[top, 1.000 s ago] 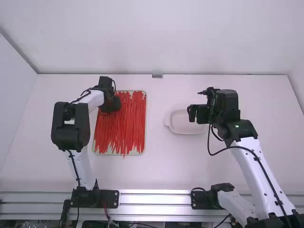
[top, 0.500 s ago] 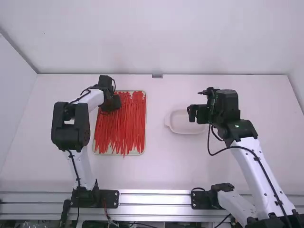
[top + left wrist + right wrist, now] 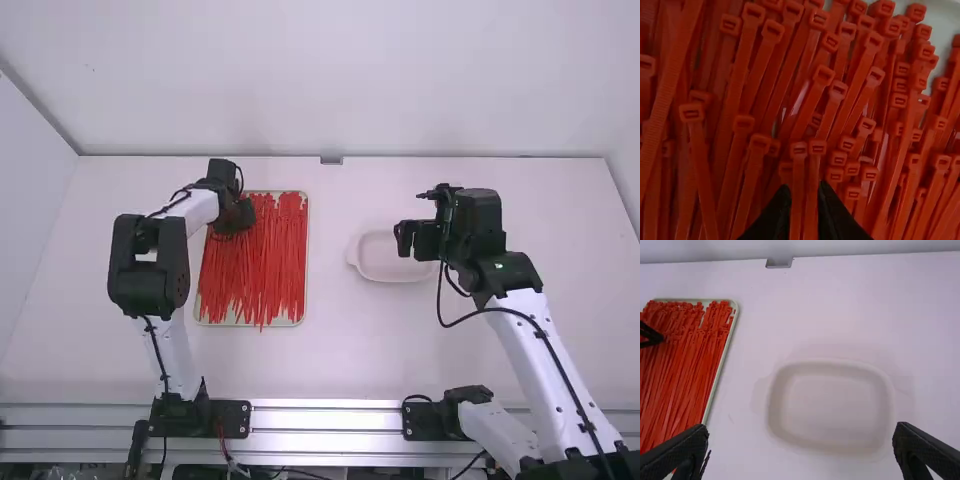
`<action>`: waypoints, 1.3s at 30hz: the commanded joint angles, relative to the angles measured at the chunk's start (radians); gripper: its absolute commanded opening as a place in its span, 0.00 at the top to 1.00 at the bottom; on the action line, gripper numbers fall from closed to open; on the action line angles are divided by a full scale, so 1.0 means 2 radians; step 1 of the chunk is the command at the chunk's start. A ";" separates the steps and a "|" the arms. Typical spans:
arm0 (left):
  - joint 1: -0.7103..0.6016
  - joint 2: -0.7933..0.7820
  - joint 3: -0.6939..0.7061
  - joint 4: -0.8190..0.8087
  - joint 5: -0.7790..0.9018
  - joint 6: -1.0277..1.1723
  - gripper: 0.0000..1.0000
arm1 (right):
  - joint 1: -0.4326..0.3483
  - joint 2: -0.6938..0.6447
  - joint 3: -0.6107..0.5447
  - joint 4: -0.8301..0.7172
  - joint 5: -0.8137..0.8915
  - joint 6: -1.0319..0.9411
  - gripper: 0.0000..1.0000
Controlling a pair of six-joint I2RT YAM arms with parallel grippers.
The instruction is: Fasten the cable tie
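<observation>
So, open room: bare surface (image 3: 330,330) between tray and dish, and along the near side of both.
edges: tray (image 3: 304,250) left of middle, apart from the far wall; small grey clip (image 3: 331,158) at the far edge.
tray contents: red cable ties (image 3: 255,270) heaped lengthwise, heads toward the far end.
dish (image 3: 385,262): white, right of middle.
left gripper (image 3: 801,202): down in the pile at the tray's far left corner; I read it still part open, with two cable ties between its fingers.
right gripper (image 3: 800,455): spread wide, over the dish.

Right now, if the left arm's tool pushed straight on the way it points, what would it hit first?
The red cable ties: the left tool points down into the pile on the tray, seemingly right among them, though depth is hard to judge.
</observation>
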 commanded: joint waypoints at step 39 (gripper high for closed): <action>0.001 0.006 -0.021 -0.003 0.006 -0.004 0.96 | 0.002 0.002 0.019 0.000 -0.002 0.002 0.02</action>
